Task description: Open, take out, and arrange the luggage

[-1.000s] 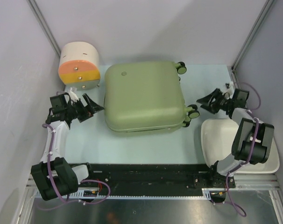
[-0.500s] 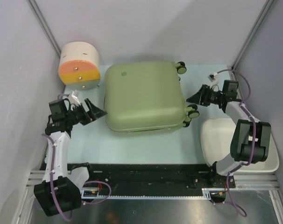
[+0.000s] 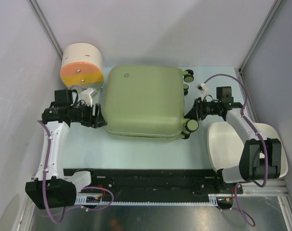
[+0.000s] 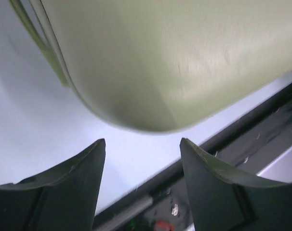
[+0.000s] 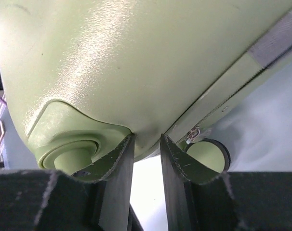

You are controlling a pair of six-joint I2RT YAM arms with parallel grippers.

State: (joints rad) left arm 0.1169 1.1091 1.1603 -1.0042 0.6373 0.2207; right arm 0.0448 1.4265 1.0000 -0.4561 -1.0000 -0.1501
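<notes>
The pale olive-green luggage (image 3: 143,101) lies flat and zipped shut on the light blue table, its green wheels (image 3: 191,125) facing right. My left gripper (image 3: 99,118) is at its near-left corner. In the left wrist view the fingers stand apart, gripper (image 4: 142,144) open, with the luggage's rounded corner (image 4: 160,62) just beyond the tips and nothing between them. My right gripper (image 3: 189,112) is at the wheel side. In the right wrist view it (image 5: 147,139) has a narrow gap, both tips against the shell (image 5: 136,57) between a wheel housing (image 5: 71,154) and a wheel (image 5: 208,154), beside the zip pull (image 5: 193,134).
A round cream-and-orange drum container (image 3: 81,67) stands at the back left, close to the left arm. A white oval basin (image 3: 232,144) sits at the right under the right arm. A black rail (image 3: 151,180) runs along the near edge. Grey walls close in both sides.
The right gripper has moved inward to the luggage's side and both grippers' jaws have narrowed. The luggage has shifted slightly left and squared up.
</notes>
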